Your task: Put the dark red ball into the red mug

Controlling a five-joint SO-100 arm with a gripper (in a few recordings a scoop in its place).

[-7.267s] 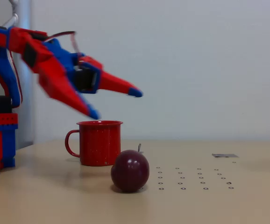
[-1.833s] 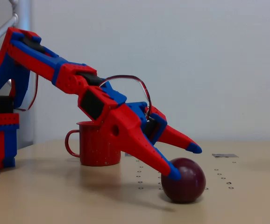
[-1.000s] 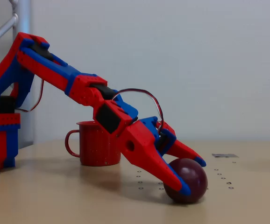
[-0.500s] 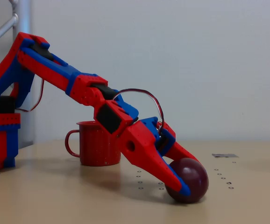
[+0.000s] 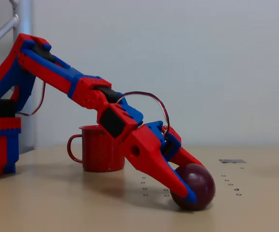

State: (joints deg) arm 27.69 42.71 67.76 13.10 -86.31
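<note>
The dark red ball [image 5: 200, 186] rests on the tan table at centre right in the fixed view, glossy and maroon. My red and blue gripper [image 5: 193, 186] reaches down from the left and straddles it: the near finger runs across the ball's front left to the table, the far finger lies behind its top. The fingers appear closed against the ball, which still sits on the table. The red mug [image 5: 101, 148] stands upright behind the arm at centre left, its handle pointing left; my arm hides its right edge.
The arm's base [image 5: 2, 145] stands at the left edge beside a metal post. Rows of small dots [image 5: 226, 186] mark the table right of the ball, and a flat grey patch [image 5: 232, 161] lies farther back right.
Since a second ago the fingers have drawn slightly tighter on the ball; the arm and ball have hardly moved. Earlier the ball sat nearer the mug and the gripper was raised.
</note>
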